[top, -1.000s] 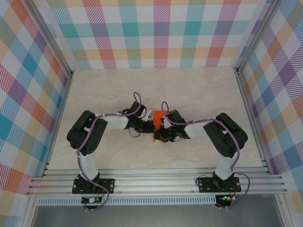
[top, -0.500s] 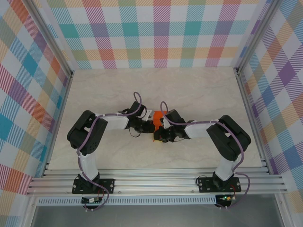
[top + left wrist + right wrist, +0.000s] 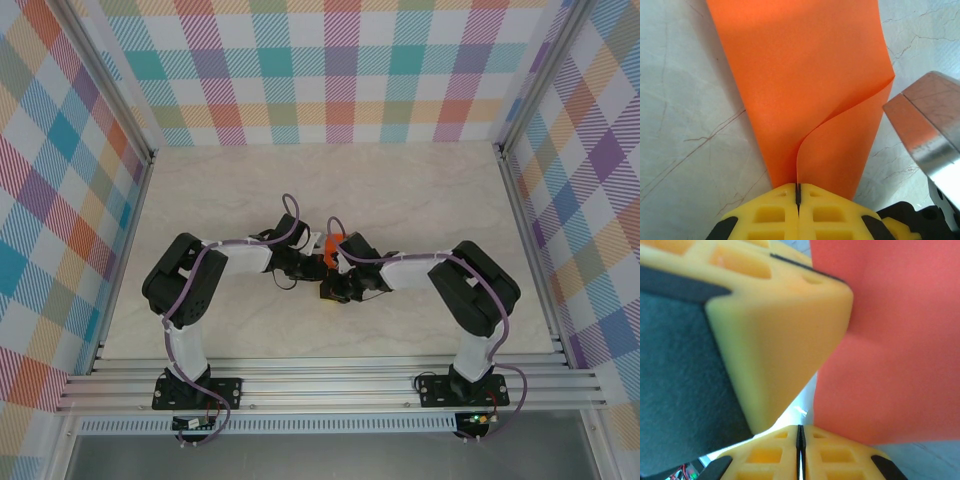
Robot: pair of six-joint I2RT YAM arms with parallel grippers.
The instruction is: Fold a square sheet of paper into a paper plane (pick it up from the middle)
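The square sheet of paper is bright orange and folded over on itself, one flap curling up from the marble table. My left gripper is shut on its near edge, where the layers meet. In the top view the paper shows as a small orange patch between the two wrists at the table's middle, with the left gripper against it. My right gripper is shut with nothing visible between its jaws. The paper hangs just to the right of it, and a yellow finger of the left gripper crowds in from the upper left.
Part of the right arm's metal wrist sits close on the right of the paper. Checked walls and aluminium rails ring the pale marble table.
The right arm has shifted a little left, closing on the left gripper, and now covers more of the orange patch in the top view. The left arm stays put.
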